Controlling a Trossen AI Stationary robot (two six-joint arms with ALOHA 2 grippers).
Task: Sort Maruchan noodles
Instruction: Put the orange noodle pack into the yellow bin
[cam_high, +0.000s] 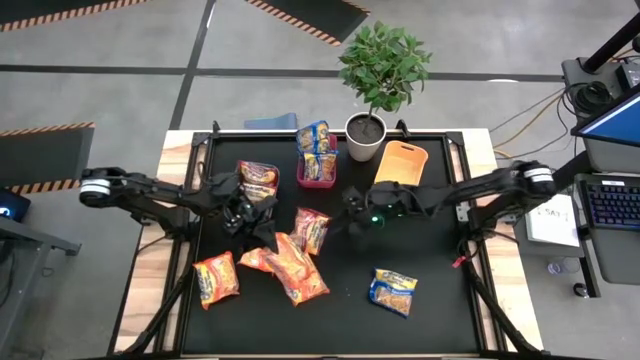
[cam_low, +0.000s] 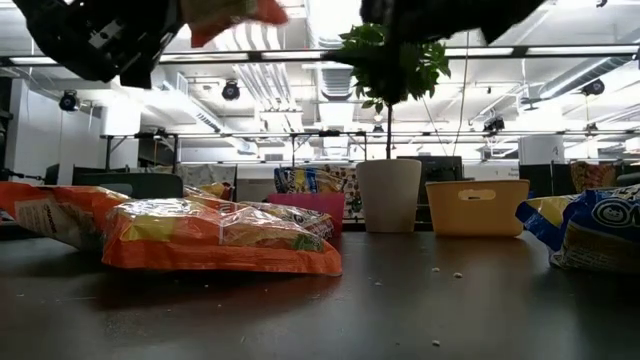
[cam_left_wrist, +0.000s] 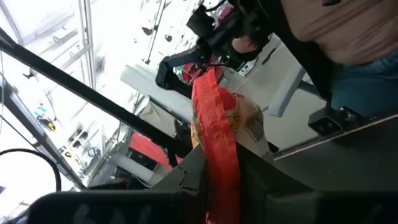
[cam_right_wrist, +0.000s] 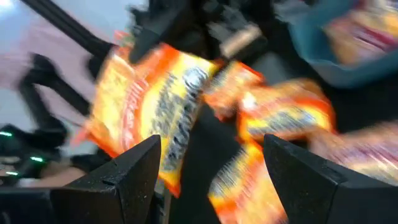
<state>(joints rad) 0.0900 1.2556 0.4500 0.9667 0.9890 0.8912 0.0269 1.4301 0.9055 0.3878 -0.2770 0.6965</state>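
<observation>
My left gripper (cam_high: 278, 224) is shut on one edge of an orange Maruchan noodle packet (cam_high: 310, 230) and holds it up above the mat's middle. In the left wrist view the packet (cam_left_wrist: 214, 124) stands edge-on between the fingers. My right gripper (cam_high: 340, 222) faces it from the other side, open, with the packet (cam_right_wrist: 149, 112) just ahead of its fingers (cam_right_wrist: 118, 180). Other packets lie on the mat: an orange pile (cam_high: 290, 268), one orange (cam_high: 216, 278), one red-orange (cam_high: 258, 177) and one blue-yellow (cam_high: 392, 290).
A red bin (cam_high: 318, 180) at the back holds blue-yellow packets (cam_high: 314, 138). Beside it stand a white pot with a plant (cam_high: 366, 135) and an orange bin (cam_high: 400, 163). A teal bin (cam_high: 270, 122) sits on the mat at its back left.
</observation>
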